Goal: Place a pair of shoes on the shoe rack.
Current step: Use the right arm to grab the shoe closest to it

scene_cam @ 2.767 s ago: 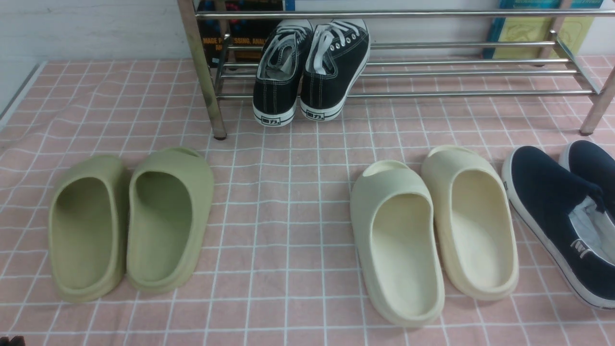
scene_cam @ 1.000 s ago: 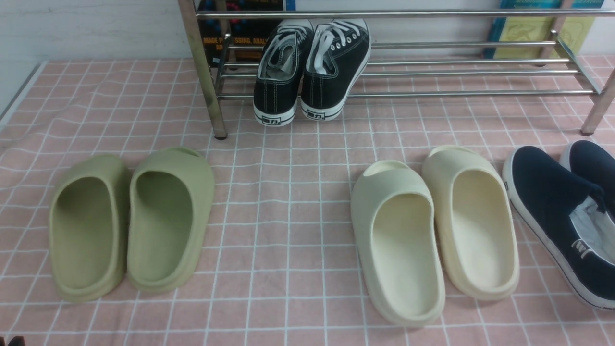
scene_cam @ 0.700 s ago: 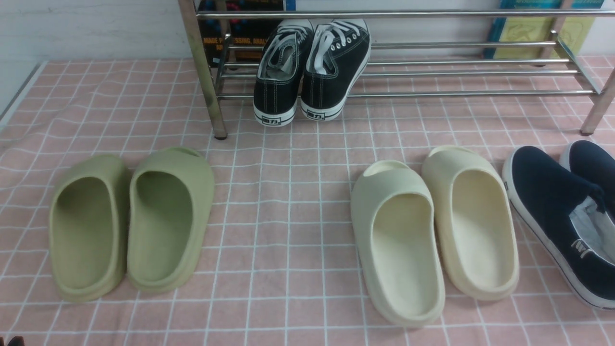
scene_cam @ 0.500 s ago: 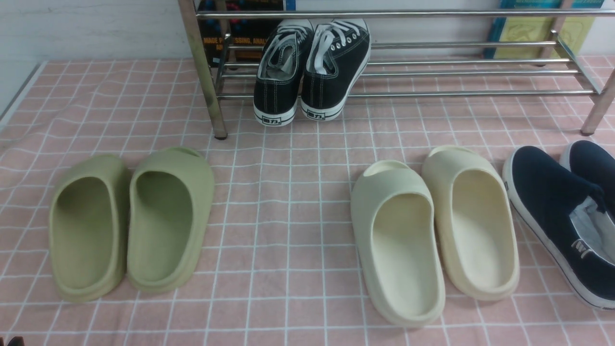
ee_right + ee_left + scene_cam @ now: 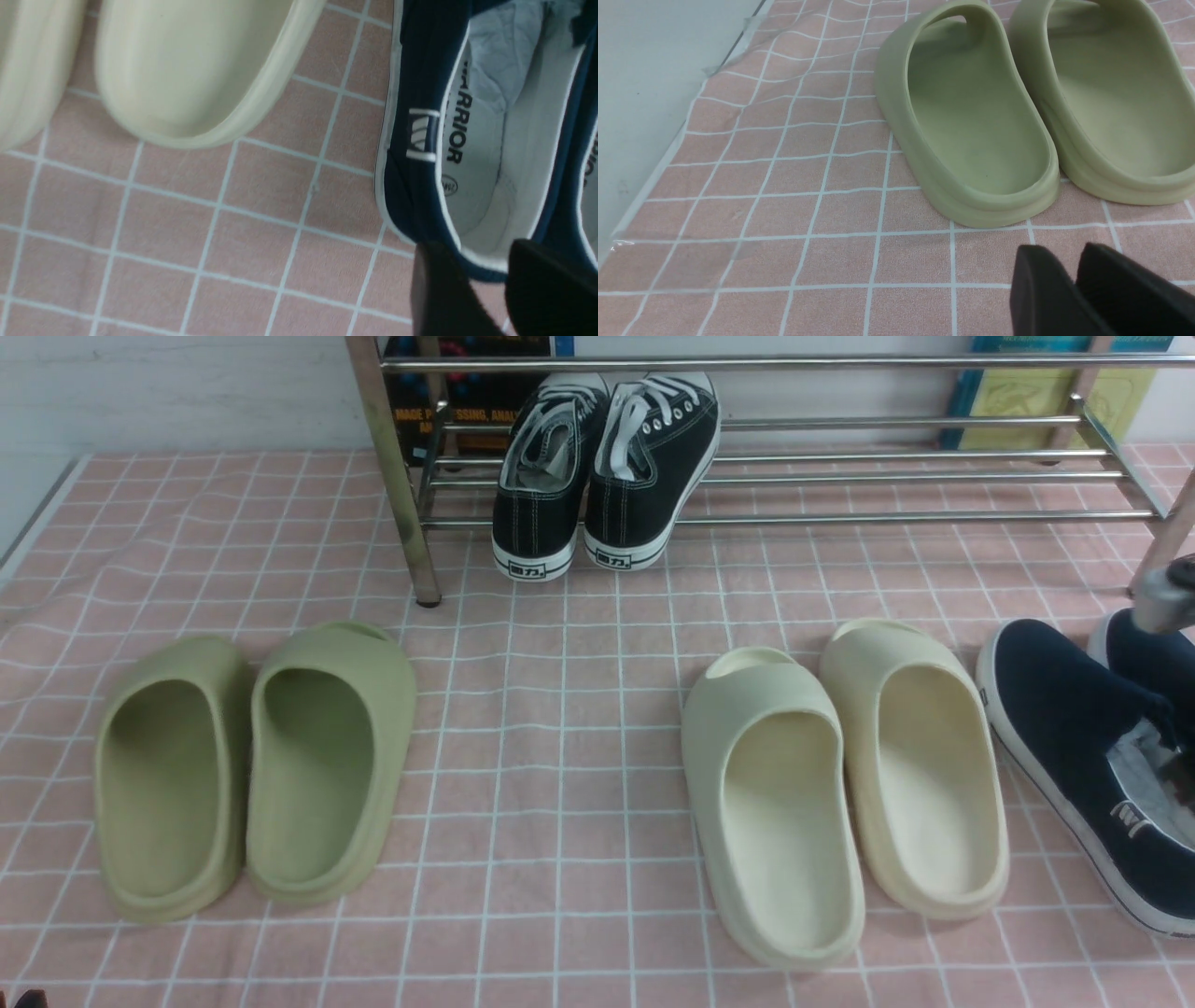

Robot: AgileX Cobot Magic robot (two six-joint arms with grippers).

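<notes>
The two navy slip-on shoes lie side by side on the pink cloth at the right edge of the front view, one (image 5: 1064, 719) nearer the middle and the other (image 5: 1153, 658) cut off by the frame. In the right wrist view the nearer shoe (image 5: 420, 116) shows its pale lining. My right gripper (image 5: 481, 263) is open and empty, its dark fingers (image 5: 444, 294) just at that shoe's heel. Part of my right arm (image 5: 1165, 597) hangs over the shoes. The silver shoe rack (image 5: 887, 478) stands at the back. My left gripper (image 5: 1064, 256) is part open and empty, low over the cloth.
Black lace-up sneakers (image 5: 602, 476) sit on the rack's left part. Cream slides (image 5: 840, 784) lie just left of the navy shoes. Green slides (image 5: 252, 765) lie at the left, close in front of my left gripper (image 5: 971, 116). Books stand behind the rack.
My right arm has come into the front view at the right edge, above the navy shoes. The shoes and slides have not moved.
</notes>
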